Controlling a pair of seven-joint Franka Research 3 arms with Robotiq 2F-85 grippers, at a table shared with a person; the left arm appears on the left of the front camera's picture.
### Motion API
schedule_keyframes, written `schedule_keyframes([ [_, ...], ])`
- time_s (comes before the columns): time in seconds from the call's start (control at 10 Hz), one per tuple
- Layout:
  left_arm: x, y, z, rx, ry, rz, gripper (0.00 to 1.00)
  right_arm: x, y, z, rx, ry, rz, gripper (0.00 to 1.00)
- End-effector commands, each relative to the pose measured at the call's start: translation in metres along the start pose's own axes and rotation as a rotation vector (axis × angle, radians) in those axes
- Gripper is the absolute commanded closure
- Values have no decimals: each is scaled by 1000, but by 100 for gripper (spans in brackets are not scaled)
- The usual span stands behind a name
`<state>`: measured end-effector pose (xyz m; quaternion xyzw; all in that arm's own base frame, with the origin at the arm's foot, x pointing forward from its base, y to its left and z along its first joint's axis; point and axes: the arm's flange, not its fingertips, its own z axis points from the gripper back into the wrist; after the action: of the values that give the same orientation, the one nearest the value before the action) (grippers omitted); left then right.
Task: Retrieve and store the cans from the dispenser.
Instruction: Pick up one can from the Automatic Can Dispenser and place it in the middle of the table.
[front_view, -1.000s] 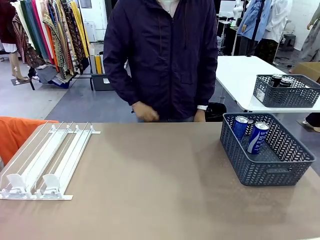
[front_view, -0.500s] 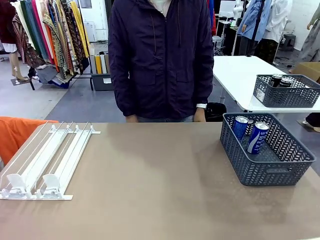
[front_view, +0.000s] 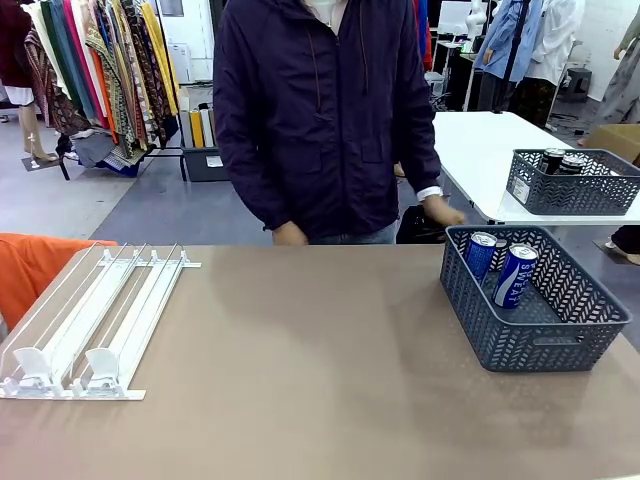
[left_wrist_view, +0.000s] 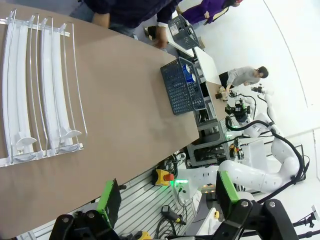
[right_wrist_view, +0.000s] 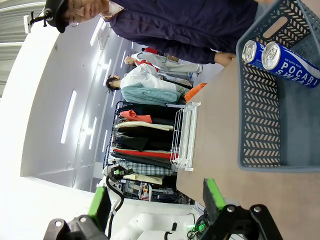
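Note:
The white dispenser (front_view: 100, 320) lies at the table's left with bare lanes and two pusher blocks at its near end; it also shows as the dispenser (left_wrist_view: 40, 90) and the dispenser (right_wrist_view: 184, 135). Two blue-and-white POCARI cans (front_view: 481, 252) (front_view: 516, 275) lean inside the dark grey basket (front_view: 520, 340) at the right. The same cans (right_wrist_view: 290, 62) (right_wrist_view: 252, 52) lie close in the right wrist view. My left gripper (left_wrist_view: 167, 192) hangs open off the table's near edge. My right gripper (right_wrist_view: 156, 202) is open too, short of the basket (right_wrist_view: 257, 120).
A person stands at the far side, one hand (front_view: 440, 212) by the basket's far left corner, the other hand (front_view: 290, 233) at the table edge. A second grey basket (front_view: 570, 185) with dark cans sits on a white table behind. Orange cloth (front_view: 30, 270) lies far left.
The person's hand on the picture's right has swung out toward the basket's far corner, and the other hand is still at the table edge. Cans and dispenser unmoved.

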<state>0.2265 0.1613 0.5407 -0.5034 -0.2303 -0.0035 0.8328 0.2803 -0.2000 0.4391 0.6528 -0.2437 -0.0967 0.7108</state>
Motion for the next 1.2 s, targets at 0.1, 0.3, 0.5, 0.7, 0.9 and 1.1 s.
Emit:
schedule_keyframes([
  [0.1,2,0,0,-14,-6,-19,0,0,2,0,3,9,16,0],
  [0.3,2,0,0,-14,-6,-19,0,0,2,0,3,9,16,0],
  [0.5,2,0,0,-14,-6,-19,0,0,2,0,3,9,16,0],
  [0.7,2,0,0,-14,-6,-19,0,0,2,0,3,9,16,0],
  [0.9,2,0,0,-14,-6,-19,0,0,2,0,3,9,16,0],
  [1.1,2,0,0,-14,-6,-19,0,0,2,0,3,9,16,0],
])
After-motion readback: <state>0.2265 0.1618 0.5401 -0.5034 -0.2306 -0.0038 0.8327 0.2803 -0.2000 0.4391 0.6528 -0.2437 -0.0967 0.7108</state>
